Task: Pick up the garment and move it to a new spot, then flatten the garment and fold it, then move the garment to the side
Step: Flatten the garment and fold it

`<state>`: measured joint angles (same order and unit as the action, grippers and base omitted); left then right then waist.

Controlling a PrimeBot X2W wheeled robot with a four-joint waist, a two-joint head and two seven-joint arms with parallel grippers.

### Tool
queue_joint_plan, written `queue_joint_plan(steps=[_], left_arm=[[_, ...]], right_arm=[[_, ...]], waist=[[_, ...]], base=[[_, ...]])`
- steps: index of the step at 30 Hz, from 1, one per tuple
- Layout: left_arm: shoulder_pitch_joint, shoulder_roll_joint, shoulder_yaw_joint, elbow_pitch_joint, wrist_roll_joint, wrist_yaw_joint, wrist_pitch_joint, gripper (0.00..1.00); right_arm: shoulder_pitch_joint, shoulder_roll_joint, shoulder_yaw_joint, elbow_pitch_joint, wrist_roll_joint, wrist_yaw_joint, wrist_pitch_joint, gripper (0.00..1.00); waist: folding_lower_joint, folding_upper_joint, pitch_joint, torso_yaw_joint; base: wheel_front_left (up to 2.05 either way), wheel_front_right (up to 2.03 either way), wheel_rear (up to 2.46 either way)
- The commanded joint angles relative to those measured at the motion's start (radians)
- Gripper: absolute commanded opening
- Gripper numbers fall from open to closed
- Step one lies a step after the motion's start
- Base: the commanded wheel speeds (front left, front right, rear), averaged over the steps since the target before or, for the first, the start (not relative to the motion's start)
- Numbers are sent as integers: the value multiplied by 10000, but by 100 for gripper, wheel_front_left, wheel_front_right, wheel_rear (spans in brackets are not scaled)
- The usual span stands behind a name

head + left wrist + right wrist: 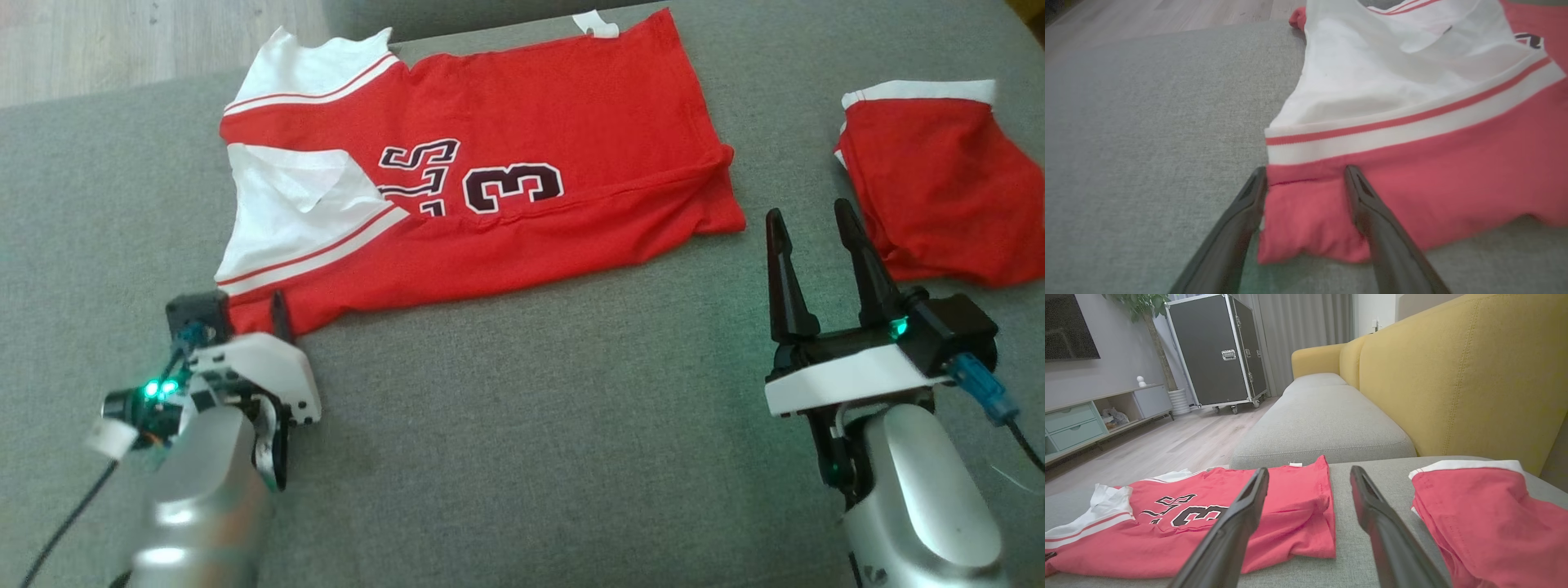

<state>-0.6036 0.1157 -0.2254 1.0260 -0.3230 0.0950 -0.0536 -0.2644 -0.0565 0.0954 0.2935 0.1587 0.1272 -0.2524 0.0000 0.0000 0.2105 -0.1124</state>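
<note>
A grey sofa cushion (531, 425) of coarse woven fabric carries everything here. A red basketball jersey (506, 188) lies folded lengthwise across its far half. The white shoulder end with red stripes points to the cushion's left edge, the hem points toward the right, and black numerals face up. The far side of the jersey reaches the cushion's far edge, where a small white tag sticks out. A pair of red shorts (939, 196) with a white waistband lies near the right edge, apart from the jersey. The left gripper (1305, 171) is low at the jersey's near left corner with its jaws apart. One finger is just off the edge of the cloth and the other is over the red fold below the striped band. The right gripper (808, 211) hangs over bare cushion between the jersey's hem and the shorts, jaws wide apart and holding nothing. A mustard-yellow backrest (1474, 375) rises along the right edge, and a second grey seat cushion (1323, 420) continues beyond the far edge. A pale wooden floor (1180, 445) lies past the sofa. On it are a black flight case (1220, 351) on castors, grey curtains (1306, 318), a potted plant (1147, 306), a low sideboard (1094, 416) with mint drawers, and a dark screen (1069, 326) on the wall.
</note>
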Motion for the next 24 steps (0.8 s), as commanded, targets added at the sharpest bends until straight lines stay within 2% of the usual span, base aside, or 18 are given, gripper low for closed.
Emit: queue_joint_plan(steps=[1, 4, 5, 6, 7, 10, 15, 19, 24], left_arm=[[-142, 234, 31, 227, 112, -168, 436, 100], [-243, 243, -89, 455, 122, -336, 813, 100], [-277, 251, -145, 561, 119, -448, 1003, 53], [-315, 261, -190, 640, 109, -555, 1149, 14], [-350, 272, -235, 684, 112, -637, 1232, 0], [-456, 328, -232, 596, 64, -721, 959, 0], [-563, 261, -248, 51, 93, -633, -326, 0], [-728, 122, -423, -693, 251, -640, -1529, 0], [-746, 97, -547, -1612, 429, -662, -1989, 0]], right_arm=[[-430, 62, 285, -389, 104, 35, -93, 100], [-469, 62, 306, -412, 134, 35, -93, 100], [-482, 62, 316, -420, 146, 35, -93, 100], [-490, 62, 325, -424, 153, 35, -93, 100], [-494, 62, 327, -426, 157, 35, -93, 100], [-499, 62, 275, -349, 114, 35, -93, 100], [-664, 62, 62, 284, -228, 35, -69, 100], [-1323, 62, -559, 1343, -524, 35, 530, 100], [-2261, 62, -1009, 2852, -632, 35, 1480, 100]], waist=[[0, 0, 38, -22], [0, 0, 76, -33], [0, 0, 87, -38], [0, 0, 95, -40], [0, 0, 97, -38], [0, 0, 83, -4], [0, 0, -45, 149], [0, 0, -93, 417], [0, 0, -50, 667]], base=[[0, 0, 0], [0, 0, 0], [0, 0, 0], [0, 0, 0], [0, 0, 0], [0, 0, 0], [0, 0, 0], [0, 0, 0], [0, 0, 0]])
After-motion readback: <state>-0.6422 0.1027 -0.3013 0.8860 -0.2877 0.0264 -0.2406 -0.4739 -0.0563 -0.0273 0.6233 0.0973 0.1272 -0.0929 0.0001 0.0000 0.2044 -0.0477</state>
